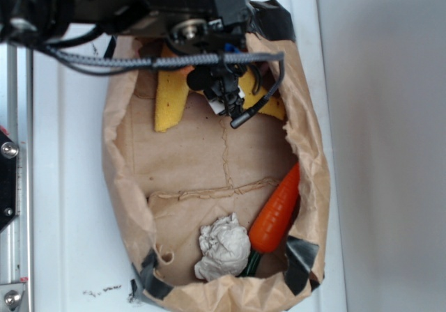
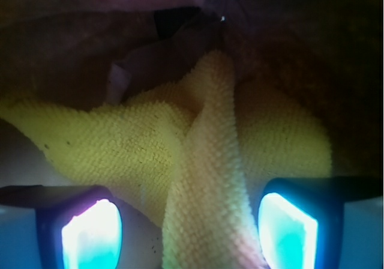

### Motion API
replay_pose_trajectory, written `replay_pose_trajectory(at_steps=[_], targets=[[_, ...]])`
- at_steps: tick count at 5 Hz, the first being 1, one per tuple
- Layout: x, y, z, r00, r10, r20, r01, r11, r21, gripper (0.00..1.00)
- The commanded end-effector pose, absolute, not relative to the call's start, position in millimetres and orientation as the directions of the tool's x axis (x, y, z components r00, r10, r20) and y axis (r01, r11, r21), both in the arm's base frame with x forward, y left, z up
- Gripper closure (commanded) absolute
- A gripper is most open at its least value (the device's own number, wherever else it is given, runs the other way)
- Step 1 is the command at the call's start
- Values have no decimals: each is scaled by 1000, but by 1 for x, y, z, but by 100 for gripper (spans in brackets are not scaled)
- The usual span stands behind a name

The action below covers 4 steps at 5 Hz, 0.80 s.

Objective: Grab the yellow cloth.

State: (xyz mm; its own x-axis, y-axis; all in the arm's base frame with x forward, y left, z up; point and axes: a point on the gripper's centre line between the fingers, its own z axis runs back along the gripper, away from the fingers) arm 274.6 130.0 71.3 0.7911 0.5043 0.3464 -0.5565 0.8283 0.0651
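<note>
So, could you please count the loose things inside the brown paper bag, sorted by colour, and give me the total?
Yellow: 1, the yellow cloth, partly hidden under the gripper
Orange: 1, the carrot
Grey-white: 1, the paper wad
Total: 3 things in the paper bag

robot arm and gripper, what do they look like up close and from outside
From outside, the arm is black, with a round silver joint and grey braided cables looping across it. The gripper is black, with a small white patch. In the wrist view its two fingers are dark-framed pads glowing cyan-white.
</note>
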Motion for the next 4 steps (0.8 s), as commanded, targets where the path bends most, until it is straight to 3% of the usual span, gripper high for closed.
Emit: replay_pose_trajectory(at_steps=[1,2,3,4], targets=[[267,122,69,739,508,443,-612,781,126,3],[259,116,70,728,513,455,-624,770,130,100],[251,115,81,731,511,452,-617,778,118,100],[248,103,107,759,476,444,-582,803,132,100]])
